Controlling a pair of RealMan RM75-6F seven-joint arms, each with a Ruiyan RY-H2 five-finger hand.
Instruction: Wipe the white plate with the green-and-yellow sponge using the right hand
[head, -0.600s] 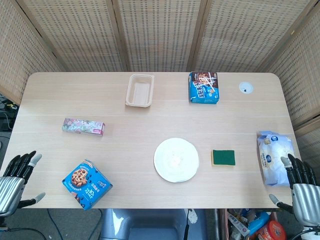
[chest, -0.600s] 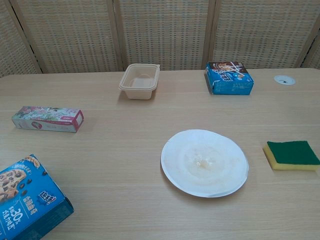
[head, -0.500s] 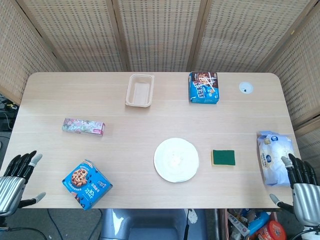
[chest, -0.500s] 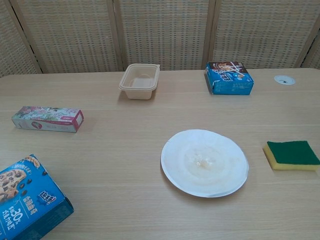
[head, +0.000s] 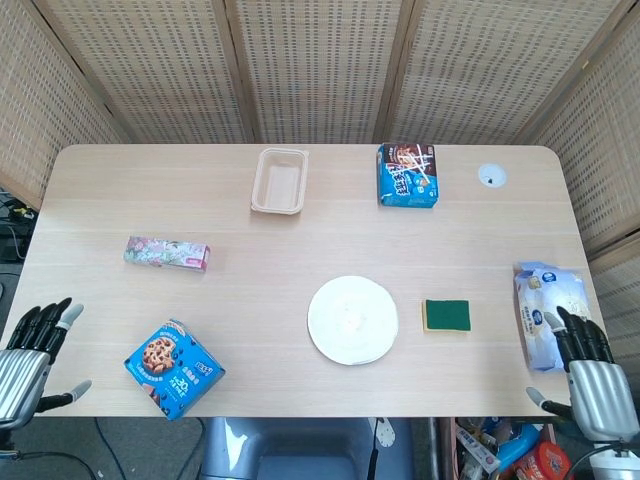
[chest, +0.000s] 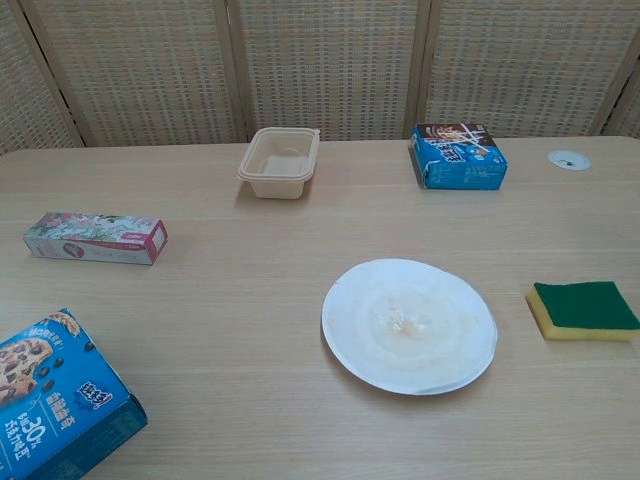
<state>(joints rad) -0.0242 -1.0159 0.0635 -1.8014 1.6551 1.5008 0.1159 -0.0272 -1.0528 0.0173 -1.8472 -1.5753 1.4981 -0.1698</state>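
Observation:
The white plate (head: 352, 320) (chest: 409, 325) lies near the table's front edge, with a faint smear at its middle. The green-and-yellow sponge (head: 446, 315) (chest: 582, 310) lies flat, green side up, just to the plate's right and apart from it. My right hand (head: 587, 375) hovers off the table's front right corner, fingers spread, holding nothing, well right of the sponge. My left hand (head: 26, 358) is off the front left corner, also spread and holding nothing. Neither hand shows in the chest view.
A blue-white bag (head: 548, 312) lies at the right edge by my right hand. A cookie box (head: 173, 368) sits front left, a floral box (head: 166, 253) at left, a beige tray (head: 279, 181) and a blue box (head: 407, 175) at the back.
My right hand has shifted slightly left and down toward the table's corner. The left hand and the objects stay where they were.

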